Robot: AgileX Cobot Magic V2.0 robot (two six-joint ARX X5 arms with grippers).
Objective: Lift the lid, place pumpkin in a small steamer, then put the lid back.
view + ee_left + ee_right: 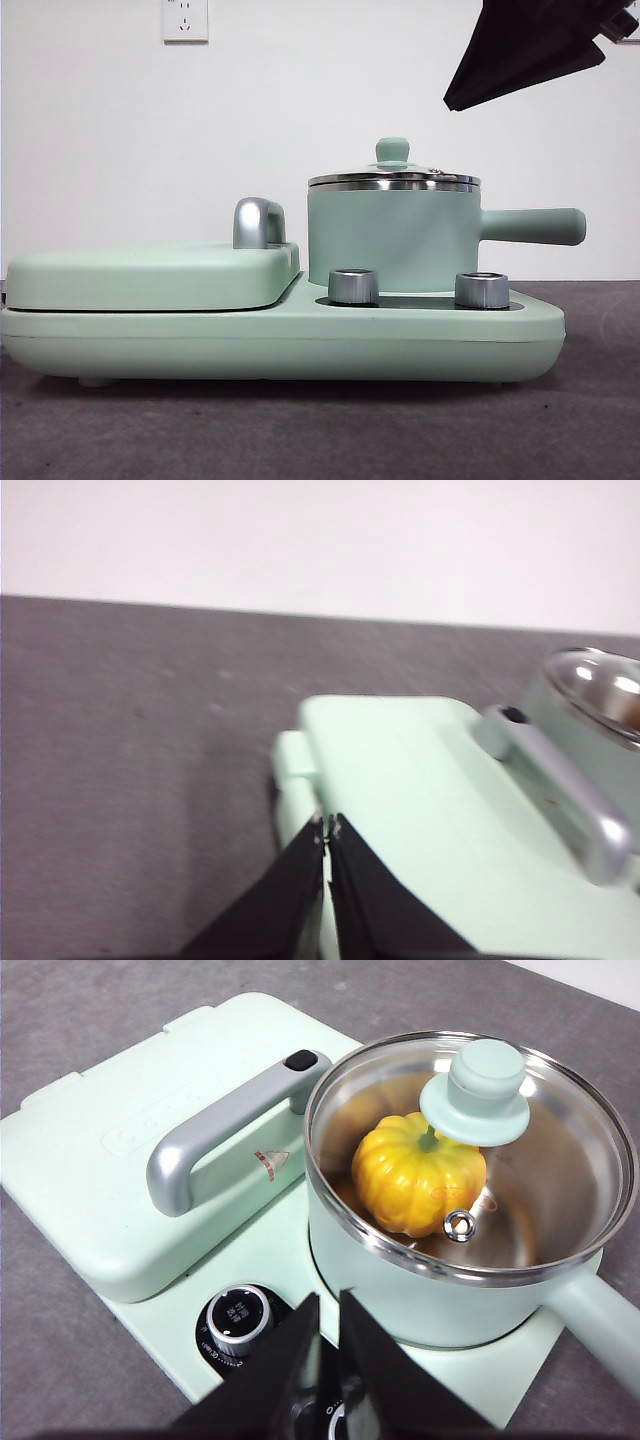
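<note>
The small steamer (390, 245) stands on the right side of the appliance base, its long handle (535, 226) pointing right. The lid (393, 180) sits flat on its steel rim. Through the glass of the lid (560, 1190) the right wrist view shows the pumpkin (410, 1185) lying inside the steamer (400, 1300). My right gripper (330, 1300) hangs shut and empty above the base, apart from the pot. It appears as the black tip (452, 100) at the front view's top right. Shut and empty too, my left gripper (326, 825) hovers over a corner of the flat griddle cover.
The wide mint-green base (300, 345) carries a flat griddle cover (150, 275) with a steel handle (257, 222) on its left half. Two silver knobs (353, 286) (481, 290) stand in front of the pot. The grey table (130, 780) lies around it.
</note>
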